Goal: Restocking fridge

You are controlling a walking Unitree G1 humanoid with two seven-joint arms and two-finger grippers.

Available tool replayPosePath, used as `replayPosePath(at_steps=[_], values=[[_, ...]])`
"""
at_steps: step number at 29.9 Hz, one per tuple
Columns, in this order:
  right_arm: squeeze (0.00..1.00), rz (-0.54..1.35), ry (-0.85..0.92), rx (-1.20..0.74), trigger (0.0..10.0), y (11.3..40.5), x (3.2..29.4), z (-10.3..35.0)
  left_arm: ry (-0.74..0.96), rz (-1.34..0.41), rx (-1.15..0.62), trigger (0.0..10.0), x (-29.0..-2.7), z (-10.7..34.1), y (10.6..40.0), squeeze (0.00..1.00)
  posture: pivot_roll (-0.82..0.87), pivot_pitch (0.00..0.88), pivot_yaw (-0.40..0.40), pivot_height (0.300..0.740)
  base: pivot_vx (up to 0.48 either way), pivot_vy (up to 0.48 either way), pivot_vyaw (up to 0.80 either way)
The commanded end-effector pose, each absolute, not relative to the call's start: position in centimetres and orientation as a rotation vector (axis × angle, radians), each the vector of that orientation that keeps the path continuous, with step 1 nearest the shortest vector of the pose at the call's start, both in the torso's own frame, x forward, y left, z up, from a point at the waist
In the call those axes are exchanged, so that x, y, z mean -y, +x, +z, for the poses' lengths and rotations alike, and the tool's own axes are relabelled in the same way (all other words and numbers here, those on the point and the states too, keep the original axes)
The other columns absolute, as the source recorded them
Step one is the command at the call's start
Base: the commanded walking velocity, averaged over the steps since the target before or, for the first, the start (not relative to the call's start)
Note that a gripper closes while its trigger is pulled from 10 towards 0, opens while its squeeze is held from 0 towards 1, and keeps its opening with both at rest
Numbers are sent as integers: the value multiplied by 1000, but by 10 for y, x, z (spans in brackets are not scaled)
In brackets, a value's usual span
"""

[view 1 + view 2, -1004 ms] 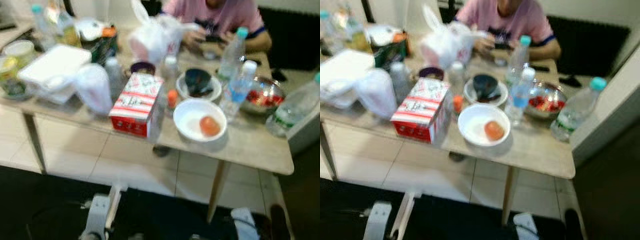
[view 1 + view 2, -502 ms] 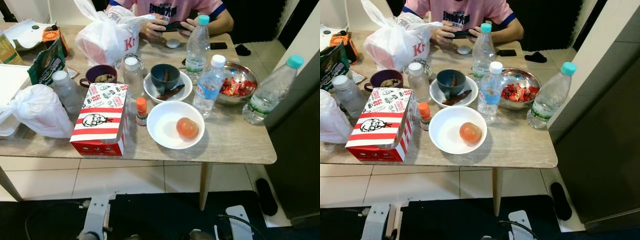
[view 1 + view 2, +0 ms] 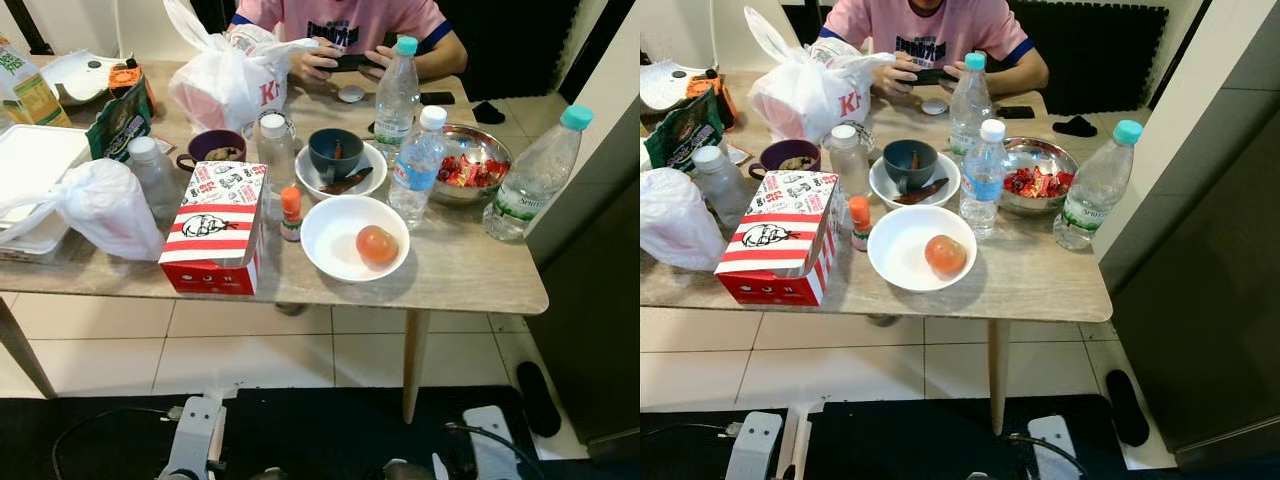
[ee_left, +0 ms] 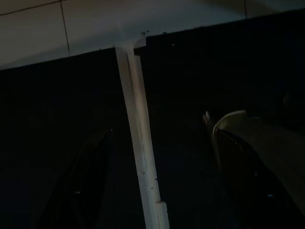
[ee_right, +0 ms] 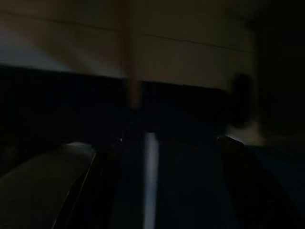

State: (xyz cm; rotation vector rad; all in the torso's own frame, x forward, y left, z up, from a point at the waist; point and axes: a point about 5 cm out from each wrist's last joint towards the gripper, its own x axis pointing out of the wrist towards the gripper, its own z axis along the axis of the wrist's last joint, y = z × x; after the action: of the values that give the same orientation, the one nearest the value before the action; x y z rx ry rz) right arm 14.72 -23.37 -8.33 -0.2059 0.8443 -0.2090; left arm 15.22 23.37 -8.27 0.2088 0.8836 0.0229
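Tomato (image 3: 376, 244) in white bowl (image 3: 330, 250) on table (image 3: 470, 285), grippers hanging idle below

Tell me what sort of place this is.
Likely a home dining area: a table crowded with a bowl, water bottles and a fried-chicken box, a seated person, tiled floor.

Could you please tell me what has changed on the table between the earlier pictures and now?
Only the camera has moved: the blurred view has steadied and the whole picture has shifted. The tomato stays in the white bowl, the striped box and bottles where they were on the table; nothing was grasped or released.
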Motion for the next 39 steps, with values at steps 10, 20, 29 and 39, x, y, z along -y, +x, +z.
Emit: replayPosePath(at_steps=[10, 20, 29, 39], values=[[0, -884, -129, -890, 10000, 96, 342, -59, 222, 19, -928, 10000, -237, -88, 137, 0, -61, 146, -33, 723, 0, 0, 0], [0, -1278, -292, -88, 10000, 157, 465, 116, 231, 8, -928, 10000, -238, -87, 138, 0, -76, 155, -21, 723, 0, 0, 0], [0, -715, -478, 491, 10000, 236, 420, 272, 250, -8, -931, 10000, -241, -86, 137, 0, -82, 168, -4, 723, 0, 0, 0], [0, 330, -674, 406, 10000, 272, 265, 296, 264, -25, -928, 10000, -242, -85, 141, 0, -97, 173, 5, 723, 0, 0, 0]])
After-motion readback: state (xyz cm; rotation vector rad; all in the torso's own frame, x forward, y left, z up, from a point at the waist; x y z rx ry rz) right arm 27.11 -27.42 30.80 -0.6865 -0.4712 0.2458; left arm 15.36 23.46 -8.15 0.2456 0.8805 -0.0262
